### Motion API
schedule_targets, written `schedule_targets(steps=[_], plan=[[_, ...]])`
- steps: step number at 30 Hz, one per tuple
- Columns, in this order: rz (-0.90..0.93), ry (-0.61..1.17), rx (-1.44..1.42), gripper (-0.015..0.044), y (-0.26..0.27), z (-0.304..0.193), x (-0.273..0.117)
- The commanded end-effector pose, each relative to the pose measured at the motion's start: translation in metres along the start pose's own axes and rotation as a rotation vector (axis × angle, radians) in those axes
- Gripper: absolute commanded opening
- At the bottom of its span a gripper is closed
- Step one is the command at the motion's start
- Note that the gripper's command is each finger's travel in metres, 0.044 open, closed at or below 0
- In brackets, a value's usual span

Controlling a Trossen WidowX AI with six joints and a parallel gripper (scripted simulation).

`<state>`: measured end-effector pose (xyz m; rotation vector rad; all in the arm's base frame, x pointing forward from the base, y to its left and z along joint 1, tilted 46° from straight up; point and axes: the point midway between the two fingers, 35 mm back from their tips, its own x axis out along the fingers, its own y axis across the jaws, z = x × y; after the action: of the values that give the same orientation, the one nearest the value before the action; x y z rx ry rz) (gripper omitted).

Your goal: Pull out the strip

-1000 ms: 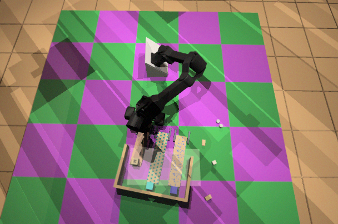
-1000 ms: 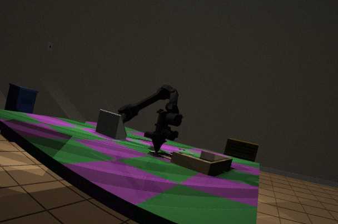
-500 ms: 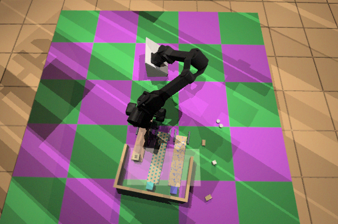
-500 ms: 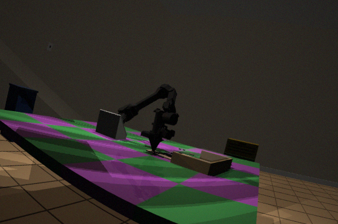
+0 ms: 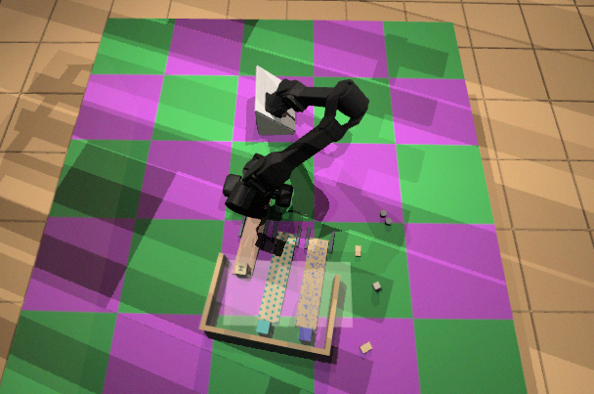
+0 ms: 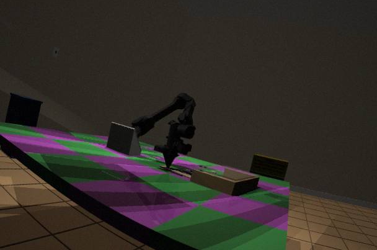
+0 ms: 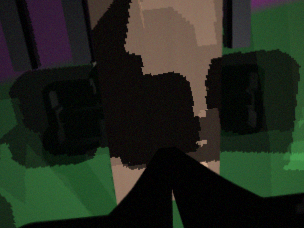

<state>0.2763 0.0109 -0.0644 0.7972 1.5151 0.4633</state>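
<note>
The labelled cube (image 5: 241, 269), marked H, sits at the far end of a plain pinkish strip (image 5: 250, 245) (image 7: 170, 30) in the top view. The strip runs from the cube back between dark rails to under the arm. My gripper (image 6: 168, 167) (image 7: 167, 155) is shut and empty, pointing down, its tips at the strip's surface near the end away from the cube. Whether they press on it is hard to tell. The tips are hidden by the arm in the top view. A teal-dotted strip (image 5: 276, 285) and a blue-dotted strip (image 5: 313, 285) lie to the right.
A wooden three-sided frame (image 5: 266, 340) (image 6: 214, 182) surrounds the strips' far ends. A teal block (image 5: 264, 327) and a blue block (image 5: 306, 334) are at the dotted strips' ends. A pale see-through panel overlies the area. Several small blocks lie right of the frame. A grey-white wedge (image 6: 122, 139) stands by the arm's base.
</note>
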Motion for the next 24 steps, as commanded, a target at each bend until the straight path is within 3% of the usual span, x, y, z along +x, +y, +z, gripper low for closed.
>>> schedule_targets(steps=[1, 24], plan=[[-0.006, 0.029, 0.011, 0.0000, -0.002, -0.016, 0.004], [-0.006, 0.030, 0.012, 0.0000, -0.002, -0.046, 0.004]])
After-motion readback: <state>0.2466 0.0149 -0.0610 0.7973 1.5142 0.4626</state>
